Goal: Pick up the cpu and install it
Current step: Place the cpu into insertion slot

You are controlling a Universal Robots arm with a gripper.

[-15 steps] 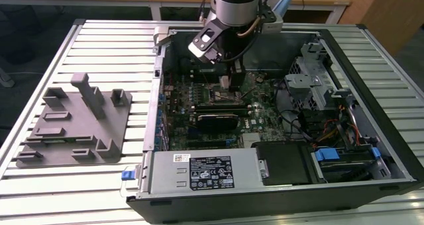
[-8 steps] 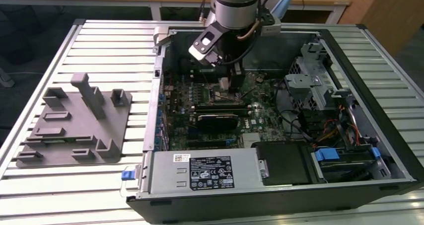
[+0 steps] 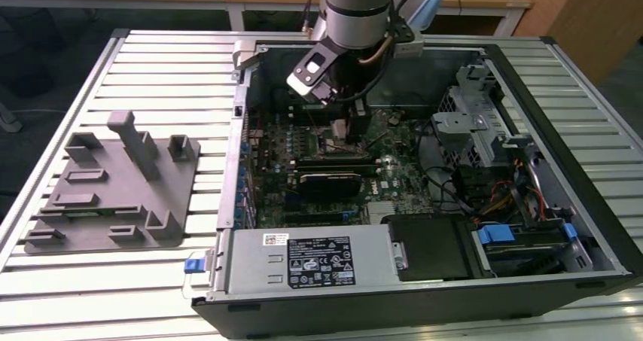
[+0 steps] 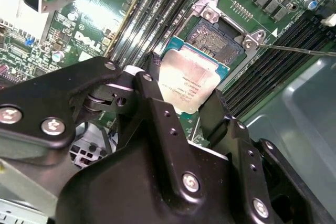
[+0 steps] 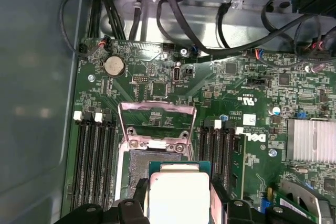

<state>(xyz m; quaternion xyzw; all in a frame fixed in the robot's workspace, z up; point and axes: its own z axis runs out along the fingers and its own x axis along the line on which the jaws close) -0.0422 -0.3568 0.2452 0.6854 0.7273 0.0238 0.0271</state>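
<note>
two black fingers (image 4: 157, 108) of the gripper (image 4: 185, 90) are clamped on opposite edges of the cpu (image 4: 191, 80), silvery lid up. same grip is seen in the first wrist view: cpu (image 5: 178, 195) pinched between the fingers (image 5: 218, 198). the cpu is held over one edge of the open socket (image 4: 218, 35), with part of the contact field left uncovered; whether it touches the socket cannot be told. the socket's metal load plate (image 5: 157, 115) is flipped up. memory slots (image 5: 94, 156) are seen on both sides of the socket. in the exterior view the arm (image 3: 351, 10) is seen reaching into the open pc case (image 3: 603, 228) on the slatted desk (image 3: 150, 70). a grey fixture plate (image 3: 111, 190) is laid on the desk at the exterior view's left, well apart from the cpu.
</note>
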